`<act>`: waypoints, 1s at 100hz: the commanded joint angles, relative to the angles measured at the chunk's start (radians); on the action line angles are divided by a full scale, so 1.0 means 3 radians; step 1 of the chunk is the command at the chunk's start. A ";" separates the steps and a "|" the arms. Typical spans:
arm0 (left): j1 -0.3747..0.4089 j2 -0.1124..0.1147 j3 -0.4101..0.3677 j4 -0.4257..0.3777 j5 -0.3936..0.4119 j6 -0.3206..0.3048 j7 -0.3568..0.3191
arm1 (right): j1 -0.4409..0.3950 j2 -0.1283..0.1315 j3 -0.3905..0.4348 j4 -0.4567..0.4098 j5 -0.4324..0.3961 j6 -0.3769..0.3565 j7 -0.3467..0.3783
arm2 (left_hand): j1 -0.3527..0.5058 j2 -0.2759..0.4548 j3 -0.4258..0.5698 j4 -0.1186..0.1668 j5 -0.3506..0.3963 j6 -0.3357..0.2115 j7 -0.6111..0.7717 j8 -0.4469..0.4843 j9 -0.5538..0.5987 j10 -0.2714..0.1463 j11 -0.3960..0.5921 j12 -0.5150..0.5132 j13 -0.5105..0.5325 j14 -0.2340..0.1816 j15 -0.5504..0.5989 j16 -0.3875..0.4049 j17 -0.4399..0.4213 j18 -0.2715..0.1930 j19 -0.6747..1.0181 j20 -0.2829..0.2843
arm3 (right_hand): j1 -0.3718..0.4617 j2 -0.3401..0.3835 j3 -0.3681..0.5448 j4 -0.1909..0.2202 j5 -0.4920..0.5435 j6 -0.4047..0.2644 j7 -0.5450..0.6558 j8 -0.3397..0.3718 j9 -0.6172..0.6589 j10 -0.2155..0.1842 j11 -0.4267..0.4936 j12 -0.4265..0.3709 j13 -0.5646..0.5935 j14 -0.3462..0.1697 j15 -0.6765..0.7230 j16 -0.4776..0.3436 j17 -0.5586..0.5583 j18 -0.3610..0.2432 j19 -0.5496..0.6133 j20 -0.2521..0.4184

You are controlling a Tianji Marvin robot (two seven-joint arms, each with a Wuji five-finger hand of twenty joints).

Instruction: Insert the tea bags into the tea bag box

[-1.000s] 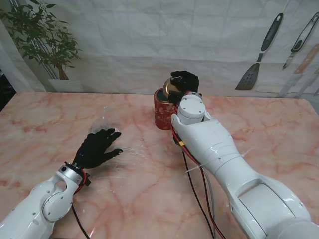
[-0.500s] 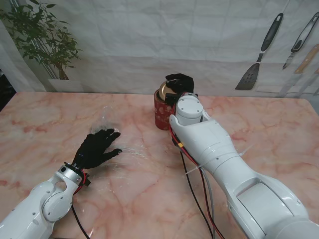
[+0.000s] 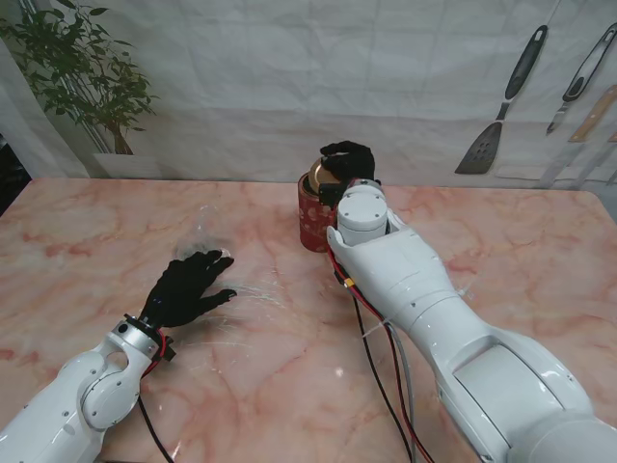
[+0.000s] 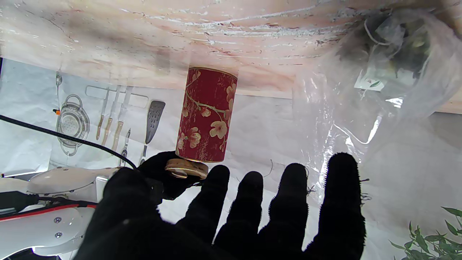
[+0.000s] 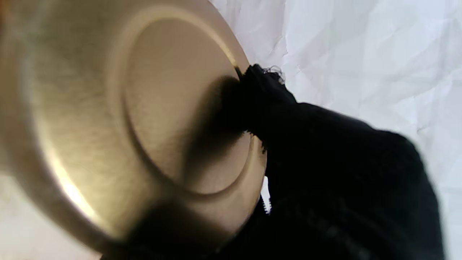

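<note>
The tea bag box [image 3: 314, 222] is a round red tin with a cream flower pattern, standing upright near the far middle of the pink marble table [image 3: 501, 241]; its brushed gold lid [image 3: 321, 175] – a smooth disc with a raised ring – is held just above the open mouth by the black-gloved right hand [image 3: 349, 160], fingers curled on its rim. At about 8 o'clock from the tin, well apart, the left hand [image 3: 186, 287] hovers palm down with fingers spread wide, holding nothing, just short of a crinkled clear plastic bag [image 4: 382, 90] – inside it the tea bags [image 4: 391, 43] show as dark blurred shapes and a white tag with a green leaf print.
</note>
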 commanded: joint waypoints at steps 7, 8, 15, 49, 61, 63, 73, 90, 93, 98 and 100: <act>-0.0011 0.0003 0.0000 -0.0001 -0.0015 -0.0023 -0.0045 | 0.0003 -0.0031 -0.0056 0.0148 -0.0150 -0.0078 0.0056 | 0.0018 0.0005 -0.0034 -0.0111 0.0028 -0.0039 0.0025 0.0016 0.0043 -0.0004 0.0007 -0.0012 0.0036 -0.0012 0.0010 0.0034 0.0005 -0.0027 0.0078 0.0057 | 0.0225 0.0196 0.0296 0.0376 0.0026 0.0081 0.0305 -0.0050 -0.0160 -0.0378 0.0167 0.0040 -0.0178 0.0179 0.0117 -0.0018 -0.0131 -0.0296 0.0148 0.0062; -0.0011 0.0003 0.0000 -0.0001 -0.0016 -0.0024 -0.0045 | 0.0006 -0.0033 -0.0059 0.0157 -0.0160 -0.0084 0.0054 | 0.0020 0.0005 -0.0033 -0.0111 0.0029 -0.0037 0.0025 0.0016 0.0042 -0.0010 0.0007 -0.0012 0.0035 -0.0011 0.0009 0.0034 0.0006 -0.0028 0.0079 0.0057 | 0.0218 0.0197 0.0290 0.0379 0.0019 0.0082 0.0316 -0.0057 -0.0169 -0.0374 0.0168 0.0039 -0.0191 0.0179 0.0122 -0.0018 -0.0150 -0.0294 0.0150 0.0067; -0.0013 0.0003 0.0000 0.0003 -0.0018 -0.0029 -0.0043 | 0.0029 -0.0047 -0.0083 0.0224 -0.0239 -0.0135 0.0045 | 0.0019 0.0006 -0.0033 -0.0111 0.0029 -0.0036 0.0026 0.0016 0.0040 -0.0014 0.0007 -0.0012 0.0036 -0.0012 0.0010 0.0034 0.0007 -0.0031 0.0080 0.0058 | 0.0168 0.0209 0.0250 0.0399 -0.0032 0.0097 0.0370 -0.0087 -0.0237 -0.0362 0.0161 0.0032 -0.0284 0.0186 0.0134 -0.0018 -0.0280 -0.0287 0.0162 0.0095; -0.0013 0.0003 -0.0002 0.0015 -0.0023 -0.0036 -0.0040 | 0.0058 -0.0004 -0.0193 0.0280 -0.0522 -0.0186 0.0121 | 0.0023 0.0007 -0.0032 -0.0110 0.0029 -0.0037 0.0026 0.0017 0.0039 -0.0014 0.0008 -0.0012 0.0040 -0.0015 0.0011 0.0036 0.0010 -0.0036 0.0083 0.0059 | -0.0084 0.0359 -0.0151 0.0537 -0.0262 0.0141 0.0599 -0.0247 -0.0572 -0.0361 0.0177 0.0002 -0.0777 0.0077 0.0054 0.0086 -0.1009 -0.0288 0.0090 0.0288; -0.0016 0.0003 -0.0003 0.0017 -0.0021 -0.0037 -0.0040 | 0.0086 -0.0010 -0.0221 0.0334 -0.0613 -0.0250 0.0102 | 0.0022 0.0007 -0.0033 -0.0111 0.0027 -0.0033 0.0026 0.0017 0.0039 -0.0014 0.0009 -0.0011 0.0040 -0.0014 0.0011 0.0036 0.0010 -0.0035 0.0085 0.0060 | -0.0158 0.0352 -0.0212 0.0548 -0.0286 0.0150 0.0587 -0.0244 -0.0612 -0.0381 0.0183 -0.0010 -0.0839 0.0028 0.0021 0.0116 -0.1116 -0.0294 0.0048 0.0314; -0.0016 0.0003 -0.0003 0.0017 -0.0021 -0.0037 -0.0039 | 0.0092 -0.0014 -0.0224 0.0346 -0.0627 -0.0265 0.0093 | 0.0022 0.0008 -0.0032 -0.0111 0.0028 -0.0034 0.0026 0.0018 0.0040 -0.0018 0.0010 -0.0011 0.0041 -0.0015 0.0011 0.0036 0.0008 -0.0033 0.0084 0.0060 | -0.0185 0.0339 -0.0212 0.0553 -0.0293 0.0150 0.0582 -0.0244 -0.0623 -0.0384 0.0189 -0.0015 -0.0854 0.0013 0.0009 0.0136 -0.1138 -0.0282 0.0039 0.0327; -0.0018 0.0003 -0.0001 0.0020 -0.0020 -0.0039 -0.0036 | 0.0100 -0.0008 -0.0241 0.0345 -0.0656 -0.0303 0.0102 | 0.0023 0.0008 -0.0032 -0.0111 0.0029 -0.0041 0.0027 0.0018 0.0042 -0.0019 0.0011 -0.0010 0.0040 -0.0016 0.0011 0.0036 0.0006 -0.0037 0.0083 0.0059 | -0.0246 0.0315 -0.0222 0.0550 -0.0321 0.0155 0.0567 -0.0243 -0.0656 -0.0398 0.0198 -0.0027 -0.0889 -0.0018 -0.0015 0.0189 -0.1180 -0.0316 0.0013 0.0352; -0.0019 0.0004 0.0002 0.0022 -0.0019 -0.0048 -0.0035 | 0.0118 -0.0023 -0.0269 0.0363 -0.0665 -0.0360 0.0103 | 0.0023 0.0008 -0.0033 -0.0111 0.0026 -0.0049 0.0026 0.0019 0.0045 -0.0018 0.0012 -0.0010 0.0043 -0.0016 0.0011 0.0037 0.0009 -0.0038 0.0083 0.0059 | -0.0324 0.0290 -0.0222 0.0544 -0.0341 0.0154 0.0556 -0.0241 -0.0688 -0.0419 0.0206 -0.0034 -0.0906 -0.0030 -0.0043 0.0223 -0.1201 -0.0321 -0.0002 0.0373; -0.0019 0.0004 0.0003 0.0023 -0.0018 -0.0052 -0.0035 | 0.0118 -0.0024 -0.0271 0.0363 -0.0660 -0.0367 0.0109 | 0.0024 0.0006 -0.0033 -0.0111 0.0026 -0.0050 0.0027 0.0019 0.0044 -0.0018 0.0012 -0.0010 0.0045 -0.0018 0.0012 0.0037 0.0008 -0.0036 0.0082 0.0058 | -0.0322 0.0283 -0.0218 0.0545 -0.0342 0.0154 0.0555 -0.0240 -0.0683 -0.0416 0.0212 -0.0033 -0.0908 -0.0025 -0.0047 0.0227 -0.1199 -0.0321 -0.0002 0.0376; -0.0018 0.0006 0.0000 0.0020 -0.0014 -0.0056 -0.0044 | 0.0117 -0.0027 -0.0270 0.0356 -0.0641 -0.0379 0.0116 | 0.0023 0.0002 -0.0034 -0.0111 0.0022 -0.0052 0.0026 0.0019 0.0046 -0.0020 0.0012 -0.0010 0.0046 -0.0019 0.0012 0.0037 0.0010 -0.0042 0.0083 0.0059 | -0.0337 0.0288 -0.0218 0.0542 -0.0354 0.0161 0.0548 -0.0242 -0.0701 -0.0410 0.0207 -0.0039 -0.0924 -0.0020 -0.0060 0.0234 -0.1213 -0.0318 -0.0005 0.0383; -0.0017 0.0007 -0.0002 0.0018 -0.0012 -0.0057 -0.0050 | 0.0115 -0.0023 -0.0270 0.0349 -0.0634 -0.0382 0.0125 | 0.0024 0.0006 -0.0033 -0.0111 0.0026 -0.0051 0.0027 0.0019 0.0047 -0.0017 0.0012 -0.0010 0.0044 -0.0019 0.0011 0.0037 0.0010 -0.0042 0.0083 0.0059 | -0.0341 0.0291 -0.0220 0.0542 -0.0356 0.0160 0.0547 -0.0242 -0.0703 -0.0411 0.0207 -0.0040 -0.0927 -0.0022 -0.0062 0.0236 -0.1216 -0.0318 -0.0005 0.0385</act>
